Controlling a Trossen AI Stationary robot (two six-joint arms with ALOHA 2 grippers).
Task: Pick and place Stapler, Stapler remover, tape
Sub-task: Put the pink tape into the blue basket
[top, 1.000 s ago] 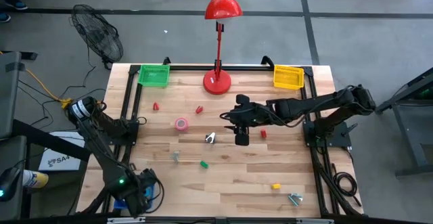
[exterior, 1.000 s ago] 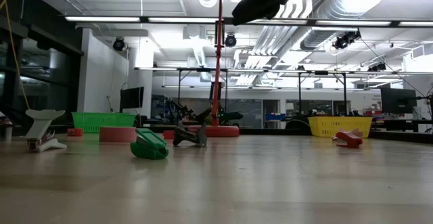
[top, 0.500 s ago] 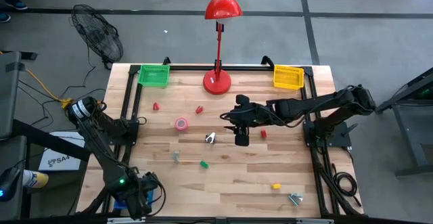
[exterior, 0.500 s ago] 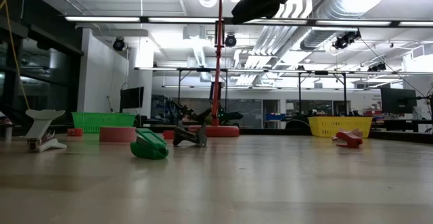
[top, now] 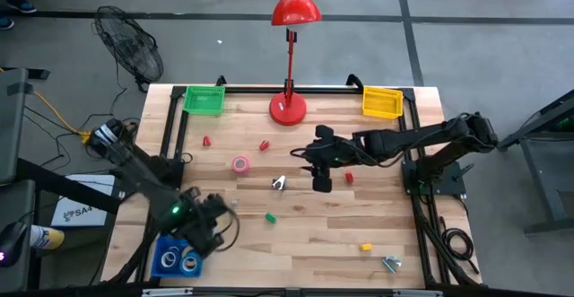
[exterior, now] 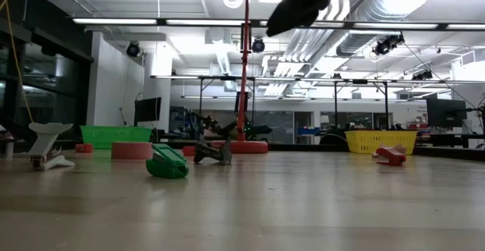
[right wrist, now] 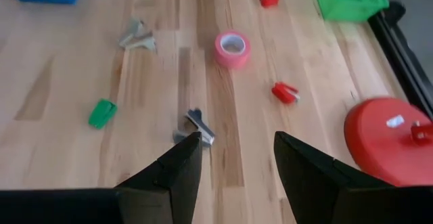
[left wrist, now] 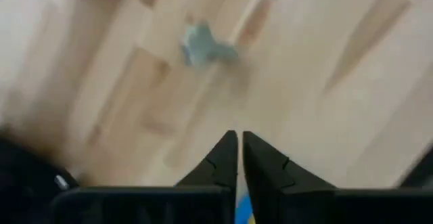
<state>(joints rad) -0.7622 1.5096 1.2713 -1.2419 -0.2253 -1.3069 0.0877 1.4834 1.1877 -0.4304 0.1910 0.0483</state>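
High view: pink tape roll (top: 240,163) lies flat on the wooden surface (top: 305,243), left of centre, apart from everything else. Three more rolls sit in the blue bin (top: 176,258) at the near-left corner. A pale staple remover (top: 279,183) lies near the middle; a grey one (top: 233,207) nearer the left arm; a green stapler (top: 270,216) between them and the front edge. Small red staplers (top: 264,144) farther back, toward the red lamp base (top: 287,109). Green basket (top: 204,100) and yellow basket (top: 382,101) at the far corners.

Left gripper (top: 218,227) is over the near-left part of the surface, just inboard of the blue bin; its wrist view shows the fingers (left wrist: 220,163) pressed together, nothing between them, grey remover ahead. Right gripper (right wrist: 233,163) hangs mid-surface with fingers parted about halfway, empty, the pale remover just beyond its tips.

Judgement: left arm is heading for its next pick, likely the pink tape roll. To do it well: open the fingers before descending, centre over the piece, square the fingers across the roll, go low enough to catch it without scraping the wood.
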